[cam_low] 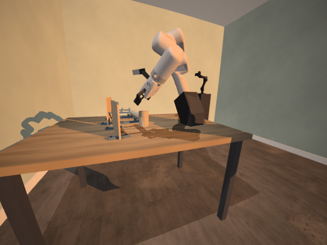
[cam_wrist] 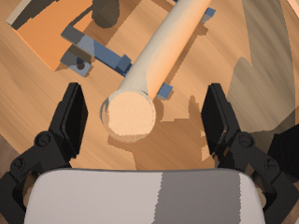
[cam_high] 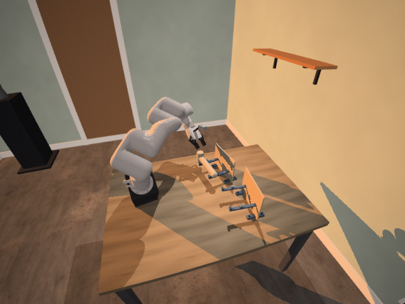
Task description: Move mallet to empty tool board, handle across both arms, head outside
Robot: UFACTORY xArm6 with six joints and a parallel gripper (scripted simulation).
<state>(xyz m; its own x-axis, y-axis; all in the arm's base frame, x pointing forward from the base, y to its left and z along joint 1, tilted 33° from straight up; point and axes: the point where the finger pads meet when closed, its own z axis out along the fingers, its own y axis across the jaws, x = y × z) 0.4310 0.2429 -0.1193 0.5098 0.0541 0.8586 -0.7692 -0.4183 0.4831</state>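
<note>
The pale wooden mallet (cam_high: 207, 165) lies across the two blue arms of the far tool board (cam_high: 224, 159), its head (cam_high: 200, 157) at the end away from the camera. The empty tool board (cam_high: 252, 192) stands beside it, nearer the camera, with two bare blue arms (cam_high: 234, 188). My gripper (cam_high: 198, 142) is open and empty, tilted down, a little above the mallet's head end. In the wrist view the round head (cam_wrist: 127, 114) lies between my spread fingers, and the handle (cam_wrist: 171, 40) runs away over the arms. In the exterior view the gripper (cam_low: 138, 98) hangs above the head (cam_low: 143, 118).
The arm's black base (cam_high: 142, 194) stands on the table's left part. Both boards (cam_low: 115, 120) stand upright near the wall side of the table. A wall shelf (cam_high: 294, 60) hangs high above, and a dark cabinet (cam_high: 23, 130) stands on the floor at left.
</note>
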